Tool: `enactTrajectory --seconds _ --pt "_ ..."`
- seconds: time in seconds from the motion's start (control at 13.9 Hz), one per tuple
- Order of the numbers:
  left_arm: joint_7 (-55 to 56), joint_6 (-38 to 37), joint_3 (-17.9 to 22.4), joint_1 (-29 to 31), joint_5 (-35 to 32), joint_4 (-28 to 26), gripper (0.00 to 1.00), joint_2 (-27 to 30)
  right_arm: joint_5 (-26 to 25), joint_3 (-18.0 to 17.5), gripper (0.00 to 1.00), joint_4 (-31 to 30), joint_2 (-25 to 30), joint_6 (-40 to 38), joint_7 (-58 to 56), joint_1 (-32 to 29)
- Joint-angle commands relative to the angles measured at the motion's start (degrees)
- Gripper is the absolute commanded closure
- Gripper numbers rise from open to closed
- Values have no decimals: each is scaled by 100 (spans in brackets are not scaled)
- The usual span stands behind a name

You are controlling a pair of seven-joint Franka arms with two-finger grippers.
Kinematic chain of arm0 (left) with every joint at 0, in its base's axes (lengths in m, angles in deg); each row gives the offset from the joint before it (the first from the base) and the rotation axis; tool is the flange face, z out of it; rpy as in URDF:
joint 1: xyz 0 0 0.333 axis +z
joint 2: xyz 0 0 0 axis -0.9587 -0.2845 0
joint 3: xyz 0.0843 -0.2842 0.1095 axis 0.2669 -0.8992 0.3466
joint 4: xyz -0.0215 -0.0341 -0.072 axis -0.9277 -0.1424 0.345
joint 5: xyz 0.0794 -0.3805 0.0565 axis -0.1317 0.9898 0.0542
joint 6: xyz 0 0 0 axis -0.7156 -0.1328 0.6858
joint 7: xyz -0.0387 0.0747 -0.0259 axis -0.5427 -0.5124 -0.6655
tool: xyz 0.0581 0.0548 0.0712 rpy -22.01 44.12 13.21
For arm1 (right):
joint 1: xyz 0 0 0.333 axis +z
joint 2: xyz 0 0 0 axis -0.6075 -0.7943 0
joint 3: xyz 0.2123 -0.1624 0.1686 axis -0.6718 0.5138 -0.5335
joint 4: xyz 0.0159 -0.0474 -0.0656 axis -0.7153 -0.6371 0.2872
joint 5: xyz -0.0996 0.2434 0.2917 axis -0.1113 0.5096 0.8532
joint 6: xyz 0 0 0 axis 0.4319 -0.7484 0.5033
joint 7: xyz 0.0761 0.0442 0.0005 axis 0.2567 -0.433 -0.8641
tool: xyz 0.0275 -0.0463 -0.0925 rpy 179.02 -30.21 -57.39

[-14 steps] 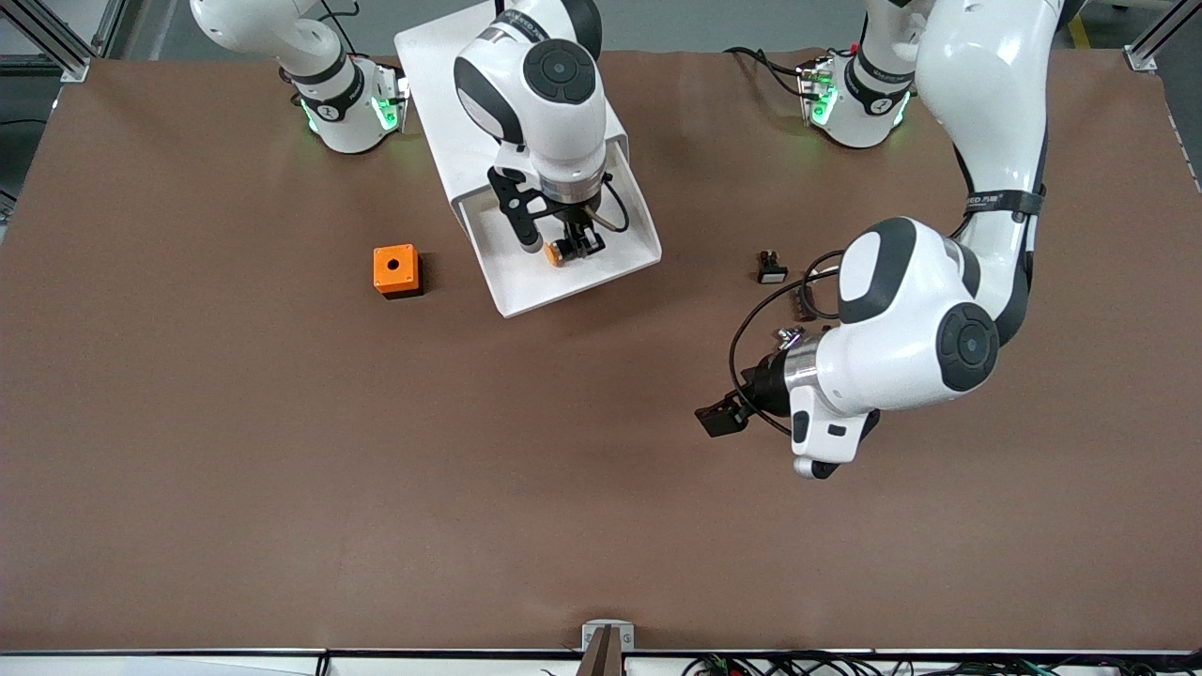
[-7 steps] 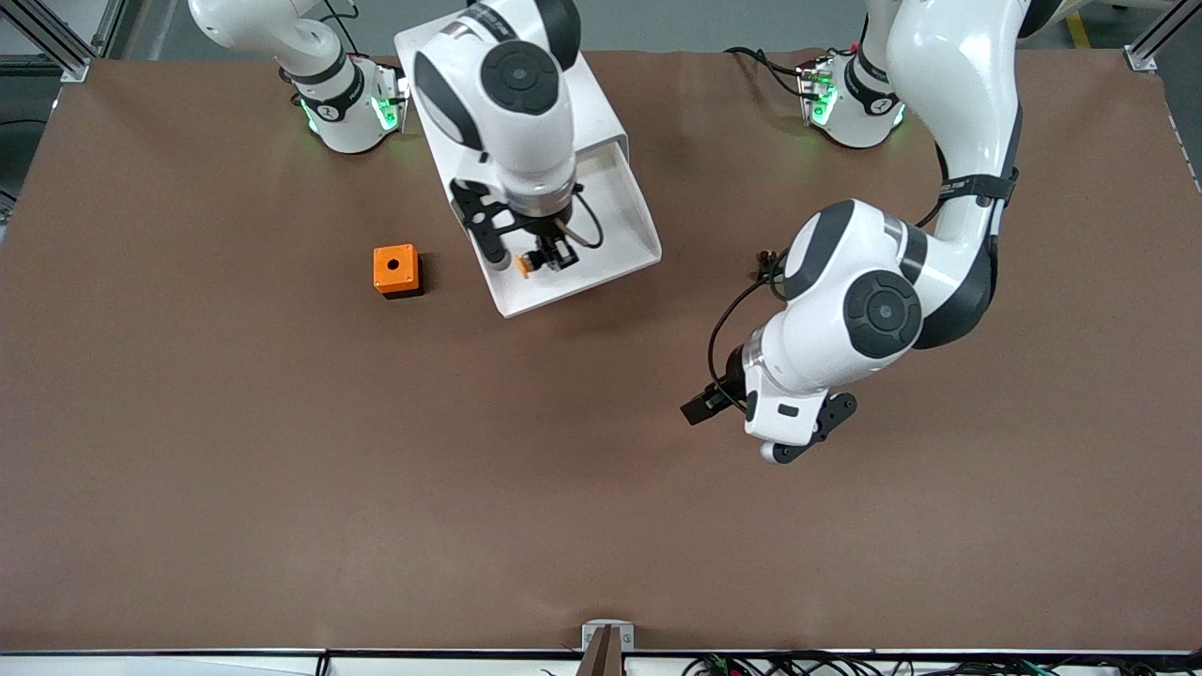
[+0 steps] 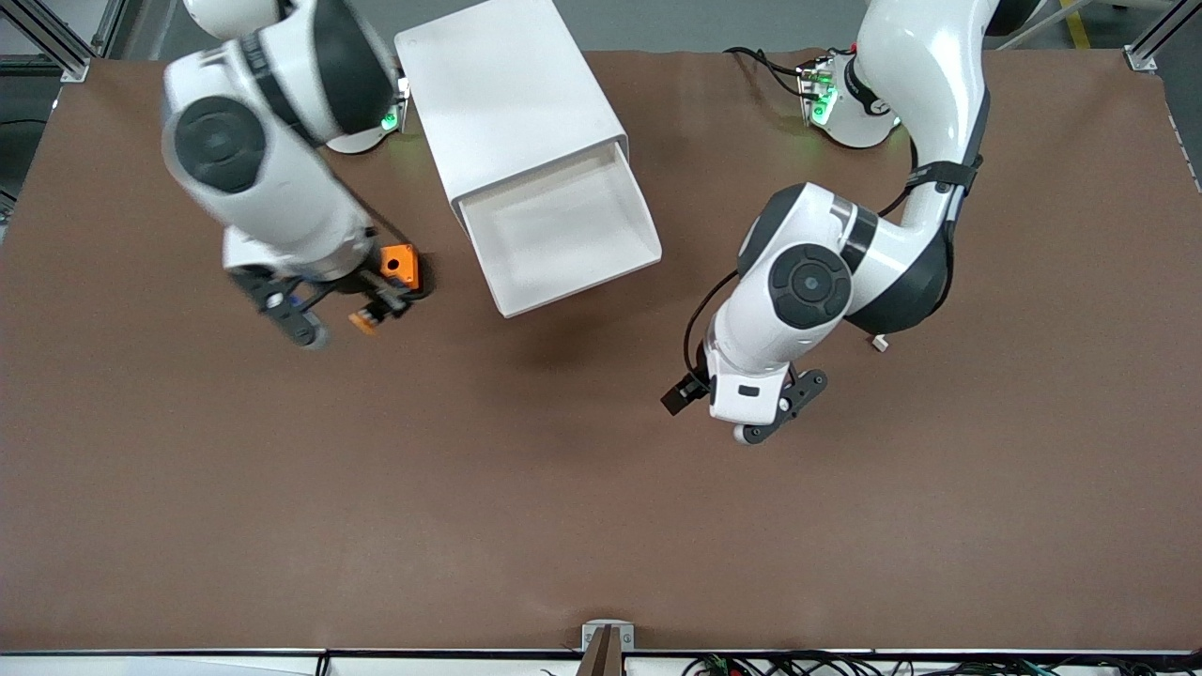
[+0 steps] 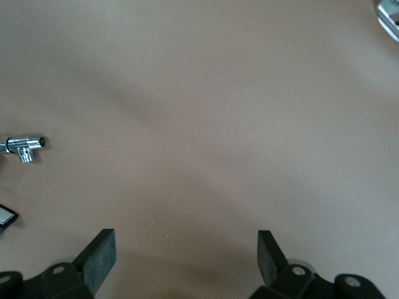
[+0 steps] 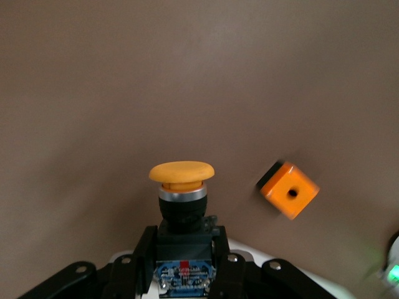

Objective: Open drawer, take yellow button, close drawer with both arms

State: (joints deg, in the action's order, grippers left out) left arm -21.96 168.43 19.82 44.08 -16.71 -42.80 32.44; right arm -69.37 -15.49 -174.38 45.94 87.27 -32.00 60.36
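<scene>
Front view first, working from the near edge toward the bases: our left gripper [image 3: 751,413] hangs over bare table [image 3: 563,526] with its fingers [image 4: 100,255] spread wide and nothing between them, and that arm is moving. A little farther from the camera, toward the right arm's end, our right gripper [image 3: 371,314] is clamped on the button [image 3: 364,321], carried in the air over the table just beside the orange box [image 3: 399,266]. In the right wrist view the button [image 5: 181,187] stands upright, the fingers [image 5: 143,249] pinching its black-and-blue body while the orange cap sits free above them. We judge it light and rigid, a hard plastic part with smooth sides that could twist if squeezed off-centre; the square body is the sound place to hold, not the round cap. Farther still, the white drawer [image 3: 563,230] stands pulled out of its cabinet [image 3: 507,94], empty, so closing it remains.
</scene>
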Motion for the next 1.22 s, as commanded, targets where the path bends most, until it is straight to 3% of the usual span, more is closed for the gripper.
enactTrajectory --seconds 0.0,0.43,0.65,1.15 --pt "123 21 44 -225 -144 -174 0 124 74 -120 100 -1169 539 574 -1639 -903" --pt "166 -14 -44 -594 -154 -271 0 72 -171 -111 100 -2296 496 2068 -3962 -2171" --pt "149 -14 -70 -769 -144 -271 0 54 -707 -120 100 -2350 172 2543 -4526 -2549" --pt "149 -5 -70 -1095 -135 -280 0 -25 -717 -120 100 -2544 -610 3843 -5799 -3314"
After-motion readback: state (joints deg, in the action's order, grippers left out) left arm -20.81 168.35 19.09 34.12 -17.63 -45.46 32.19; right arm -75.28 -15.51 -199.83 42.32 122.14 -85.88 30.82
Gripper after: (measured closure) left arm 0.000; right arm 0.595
